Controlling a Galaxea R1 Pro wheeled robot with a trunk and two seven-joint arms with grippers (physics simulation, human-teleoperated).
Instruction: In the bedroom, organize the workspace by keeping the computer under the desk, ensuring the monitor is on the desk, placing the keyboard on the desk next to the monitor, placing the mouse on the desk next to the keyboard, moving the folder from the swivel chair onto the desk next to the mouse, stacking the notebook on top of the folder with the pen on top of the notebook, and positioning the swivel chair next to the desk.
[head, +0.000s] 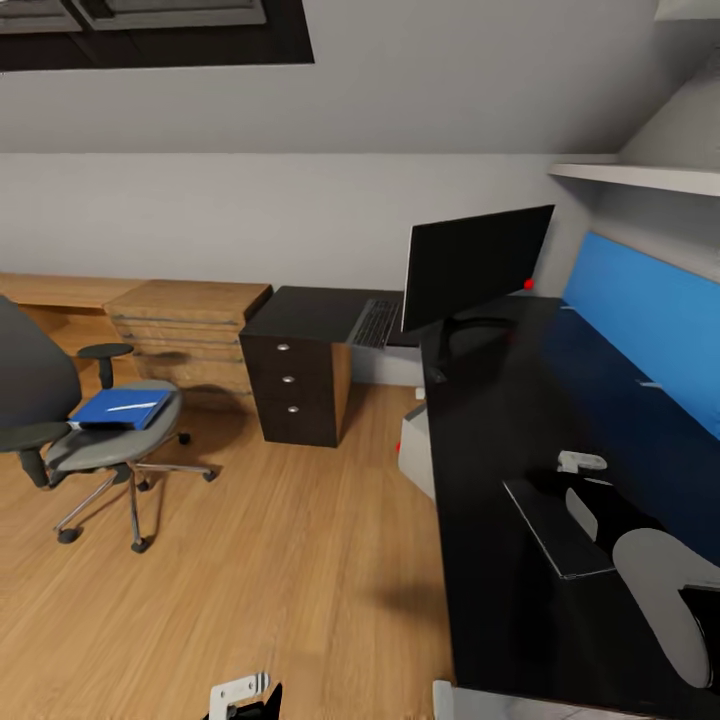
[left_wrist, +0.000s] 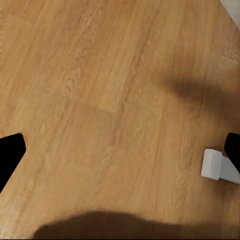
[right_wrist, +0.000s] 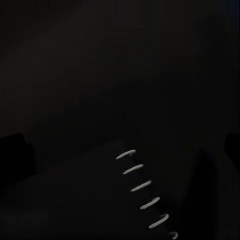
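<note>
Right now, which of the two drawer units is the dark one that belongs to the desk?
The dark three-drawer unit under the black desk, beneath the keyboard. The light wooden cabinet beside it stands against the wall.

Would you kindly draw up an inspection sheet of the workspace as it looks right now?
Surface: glossy black L-shaped desk, mostly bare.
Job's things: wide black monitor upright on the desk; slim dark keyboard flat beside it; thin black spiral-bound notebook on the desk near the right arm; bright blue folder lying on the grey swivel chair, which stands apart from the desk; light grey computer partly visible under the desk edge.
Clutter: nothing seen.
Grippers: left gripper open over wooden floor; right gripper open above the notebook.
Cables: nothing seen.
Surroundings: light wooden drawer cabinet, blue wall panel.
</note>
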